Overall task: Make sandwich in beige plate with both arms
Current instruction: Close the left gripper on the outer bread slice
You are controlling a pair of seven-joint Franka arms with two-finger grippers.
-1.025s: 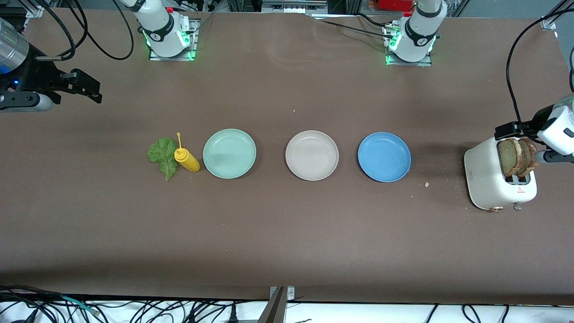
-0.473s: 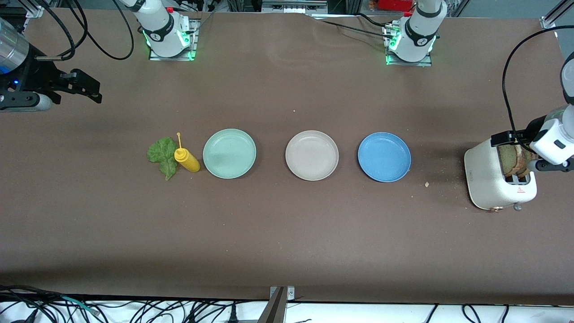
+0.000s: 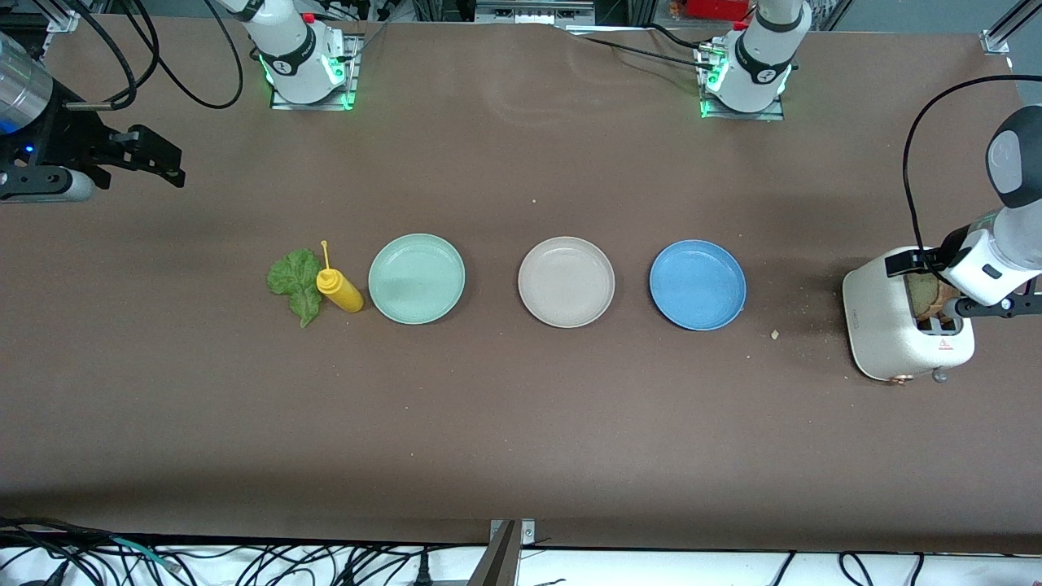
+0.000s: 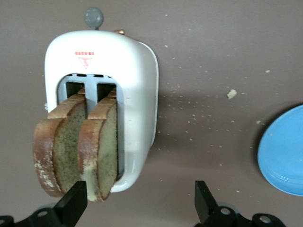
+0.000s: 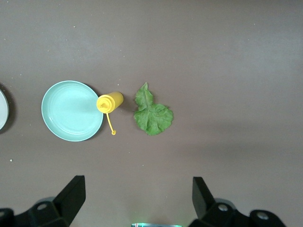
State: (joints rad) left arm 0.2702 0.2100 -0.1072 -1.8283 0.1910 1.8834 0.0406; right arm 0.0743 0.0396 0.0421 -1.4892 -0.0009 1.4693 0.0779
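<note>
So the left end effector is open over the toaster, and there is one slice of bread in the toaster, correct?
Not quite. The left wrist view shows two bread slices standing in the toaster, one in each slot, not one. The rest holds: the left end effector is open over the toaster.

plates: 3 [image 3: 417, 279] | bread slices: 2 [image 4: 80, 151] | toaster: 1 [image 3: 883, 325] | lettuce leaf: 1 [image 3: 295, 281] | yellow squeeze bottle: 1 [image 3: 339, 290]

The front camera looks down from high across the table [image 3: 521, 423], facing both arm bases. The left wrist camera looks closely down on the toaster [image 4: 137, 75], which the front view shares; the right wrist camera, higher, shares the green plate [image 5: 61, 118].
</note>
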